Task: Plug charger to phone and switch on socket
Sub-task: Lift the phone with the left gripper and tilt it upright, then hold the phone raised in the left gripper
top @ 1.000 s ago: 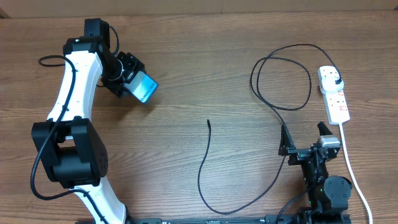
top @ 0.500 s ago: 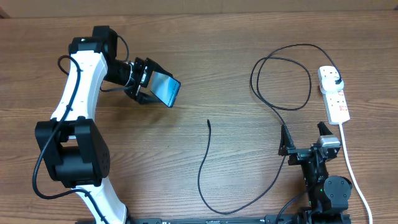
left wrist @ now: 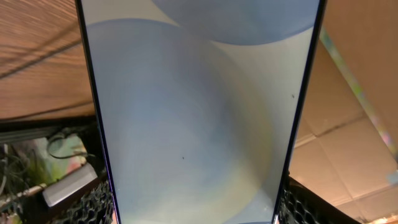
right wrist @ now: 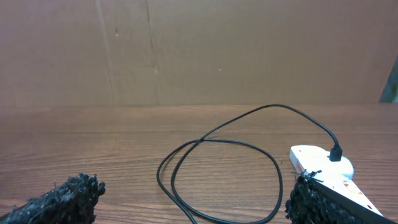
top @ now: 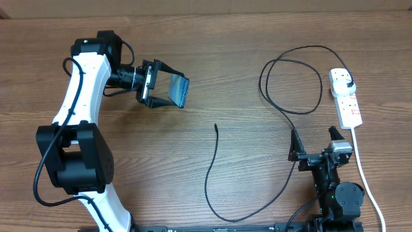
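My left gripper [top: 154,91] is shut on the phone [top: 178,91] and holds it above the table at the upper left, its light screen tilted up on edge. In the left wrist view the phone [left wrist: 199,118] fills the frame between the two fingers. The charger cable [top: 212,174] lies loose on the table; its connector tip [top: 215,127] is at mid-table and its black plug [top: 348,84] sits in the white socket strip [top: 345,96] at the right. My right gripper [top: 317,143] is open and empty near the front edge, left of the strip. The right wrist view shows the cable loop [right wrist: 217,174] and the strip [right wrist: 323,171].
The strip's thick white cord [top: 364,174] runs down the right side toward the front edge. The charger cable makes a double loop [top: 293,80] at the back right. A brown cardboard wall [right wrist: 199,50] stands behind the table.
My left gripper has carried the phone to the right and turned it, so the screen now stands nearly on edge. The right arm, cable and strip have not moved.
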Action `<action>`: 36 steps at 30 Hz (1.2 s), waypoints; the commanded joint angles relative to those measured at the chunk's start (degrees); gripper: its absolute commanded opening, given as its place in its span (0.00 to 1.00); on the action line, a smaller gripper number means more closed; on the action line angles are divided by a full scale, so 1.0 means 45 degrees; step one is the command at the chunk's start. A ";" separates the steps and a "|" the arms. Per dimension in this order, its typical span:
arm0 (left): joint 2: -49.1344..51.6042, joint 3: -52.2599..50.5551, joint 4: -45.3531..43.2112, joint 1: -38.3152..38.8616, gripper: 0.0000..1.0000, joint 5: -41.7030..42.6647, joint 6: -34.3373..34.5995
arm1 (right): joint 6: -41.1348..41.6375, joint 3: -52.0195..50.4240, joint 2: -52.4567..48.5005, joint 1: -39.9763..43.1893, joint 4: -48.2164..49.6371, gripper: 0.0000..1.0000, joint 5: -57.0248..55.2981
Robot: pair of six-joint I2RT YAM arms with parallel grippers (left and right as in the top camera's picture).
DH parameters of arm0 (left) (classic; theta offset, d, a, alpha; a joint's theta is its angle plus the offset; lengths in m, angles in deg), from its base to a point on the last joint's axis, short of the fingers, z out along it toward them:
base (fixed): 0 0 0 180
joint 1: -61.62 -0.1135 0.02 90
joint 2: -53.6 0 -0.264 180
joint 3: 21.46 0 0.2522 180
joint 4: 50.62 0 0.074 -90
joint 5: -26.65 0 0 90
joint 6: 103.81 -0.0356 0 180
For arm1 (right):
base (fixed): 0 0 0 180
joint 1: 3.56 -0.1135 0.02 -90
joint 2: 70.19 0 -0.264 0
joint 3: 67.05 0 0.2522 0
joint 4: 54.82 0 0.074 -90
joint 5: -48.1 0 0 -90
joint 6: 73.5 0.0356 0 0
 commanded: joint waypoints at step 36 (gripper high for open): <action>-0.0481 0.0301 0.0053 0.0010 0.04 0.2127 -0.0588 | 0.0034 -0.0136 0.0107 -0.0058 0.0029 1.00 -0.0170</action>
